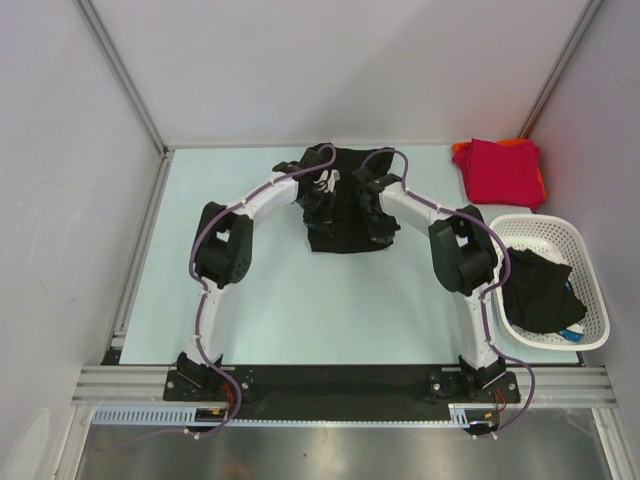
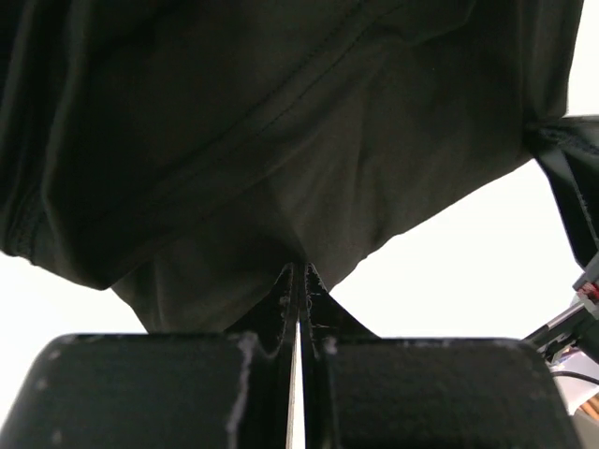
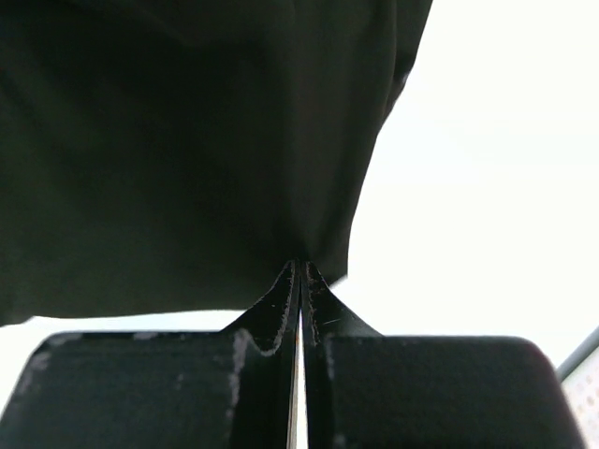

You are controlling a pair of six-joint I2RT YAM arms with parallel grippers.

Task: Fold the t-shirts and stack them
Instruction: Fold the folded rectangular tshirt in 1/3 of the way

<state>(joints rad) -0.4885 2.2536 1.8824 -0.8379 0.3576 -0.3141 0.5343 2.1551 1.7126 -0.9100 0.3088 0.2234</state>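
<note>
Left tool point(image 2: 299, 267): jaws closed, a thin fold of the black t-shirt point(image 1: 340, 232) pinched at the very tips
Right tool point(image 3: 299, 265): same, tips closed on an edge of that shirt

Risks
- both pinches look shallow; a pull or lift could slide the cloth out of one tool, and the shirt would drop lopsided
- tools sit near each other, cloth bunches between them; an uneven spread would likely twist it
- cannot tell whether one layer or two is caught; two would spoil the fold

Shirt: middle of the tabletop's point(image 1: 280, 300) far edge, crumpled, matte, seam showing. Red t-shirt point(image 1: 500, 172) lies on an orange t-shirt point(image 1: 460, 152) at the far right corner
</note>
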